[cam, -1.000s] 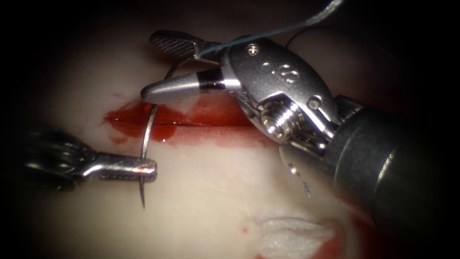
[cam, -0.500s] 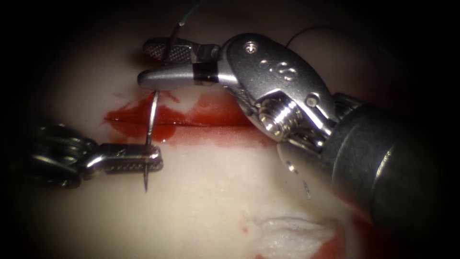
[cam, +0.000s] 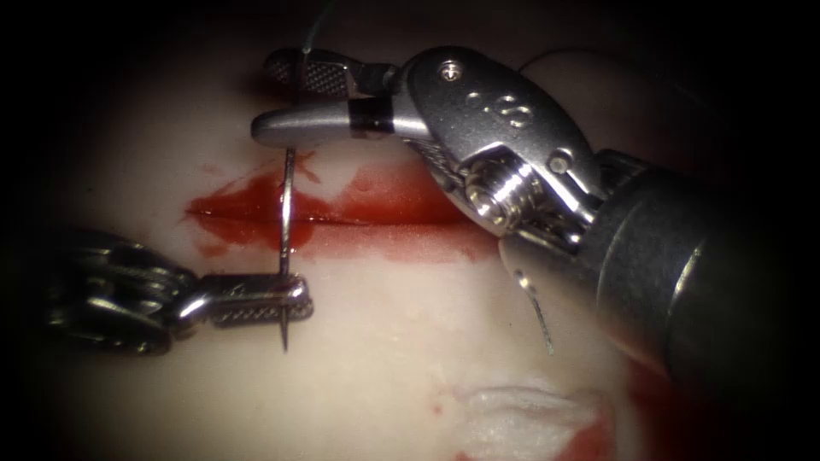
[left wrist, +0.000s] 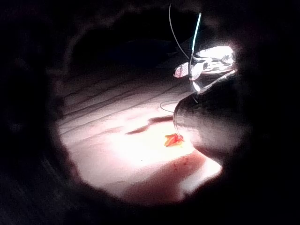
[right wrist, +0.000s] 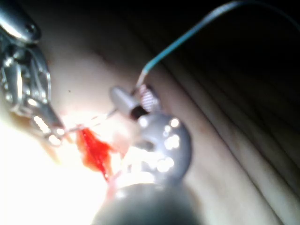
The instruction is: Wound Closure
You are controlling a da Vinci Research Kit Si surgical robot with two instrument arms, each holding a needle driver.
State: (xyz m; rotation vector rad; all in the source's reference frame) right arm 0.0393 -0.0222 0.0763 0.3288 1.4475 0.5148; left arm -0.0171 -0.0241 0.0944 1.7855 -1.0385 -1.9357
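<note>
Steel needle [cam: 286, 213] stands clear of the tissue [cam: 384, 358], crossing the cut [cam: 342, 220] and its red fluid [cam: 376, 192]. My left tool [cam: 295, 300] clamps it near the tip; my right tool [cam: 282, 98] has jaws apart around the thread [cam: 309, 38] end.

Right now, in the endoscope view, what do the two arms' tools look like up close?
The right arm's end effector is polished silver metal: two slim tapered jaws with cross-hatched inner faces, a black band at their base, a rounded clevis with a screw head and stamped marks, a threaded pivot, then a dark grey cylindrical shaft. The left arm's end effector is silver too, with serrated jaws on a ridged metal wrist.
</note>
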